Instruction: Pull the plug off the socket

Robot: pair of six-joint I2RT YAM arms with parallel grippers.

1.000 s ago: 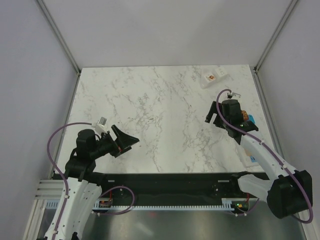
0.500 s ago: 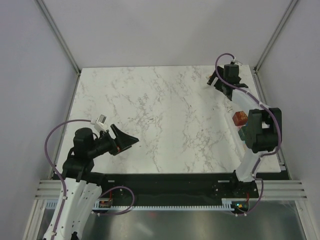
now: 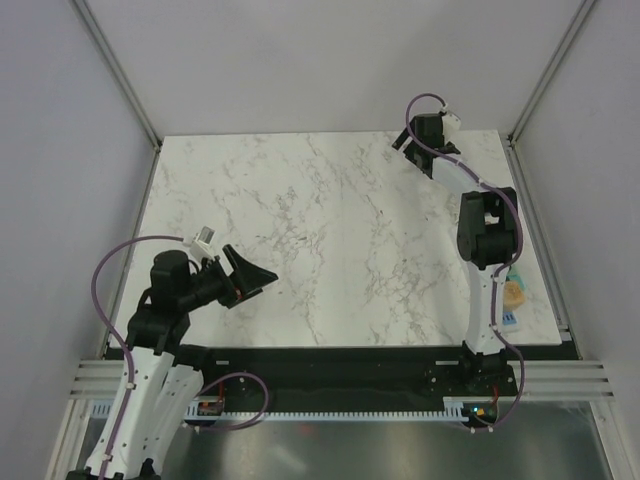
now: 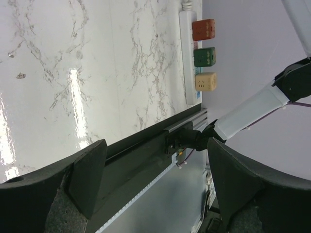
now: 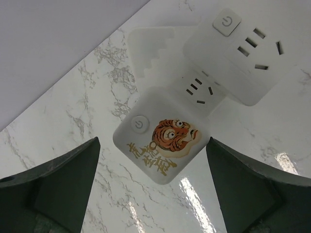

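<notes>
Plug grasp setup, far right corner

Right gripper (image 3: 405, 143) hovers above the tiger-print plug (image 5: 165, 143), fingers spread wide, pinching nothing. The plug sits at the far right corner, on top of a white socket block (image 5: 243, 53). The top view hides both under the arm. Left gripper (image 3: 255, 282) is also spread and empty at the near left, well apart from the work. Its wrist view shows a power strip (image 4: 186, 53) with coloured cubes along the right edge, untouched.

Step in hand looks like the descent to grasp. In the right wrist view the plug sits diagonal to the finger line, so a wrist turn probably helps the fingers meet flat sides, not corners. Better to come down centred on the tiger face, clear of the seam with the socket block. The close should take the plug body only. The pull should run straight away from the block along the pin direction. The block looks loose, so it may drag along, and a slow pull is likely safer.
</notes>
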